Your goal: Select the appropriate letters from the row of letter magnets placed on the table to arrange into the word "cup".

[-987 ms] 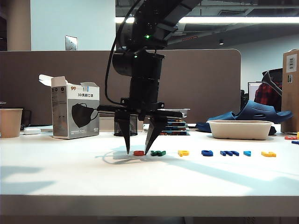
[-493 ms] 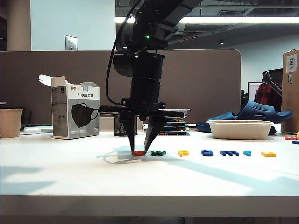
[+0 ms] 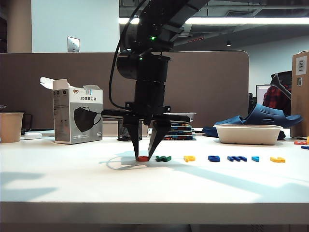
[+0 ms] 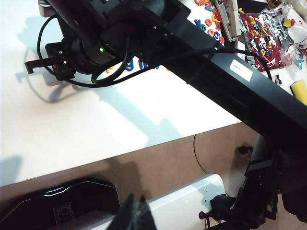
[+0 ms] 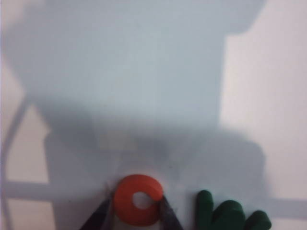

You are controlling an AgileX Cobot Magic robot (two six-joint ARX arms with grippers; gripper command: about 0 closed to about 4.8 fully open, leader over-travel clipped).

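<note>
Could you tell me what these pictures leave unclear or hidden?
- Blue letters, exterior view: too small and edge-on to read.
- Green letter, right wrist view: cut off by the frame edge.
- Right gripper shut on the red c: its fingers blurred and cropped.
- Left gripper, left wrist view: dark and cropped at the frame edge.

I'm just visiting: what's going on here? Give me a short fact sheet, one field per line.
Right gripper: down on the table, fingers pinched on the red c
Red c: at the left end of the row, on the table
Next in row: green letter, lying apart from the c
Yellow letters: one mid-row, one at the right end, both untouched
Left gripper: off the table's edge, shut, empty
</note>
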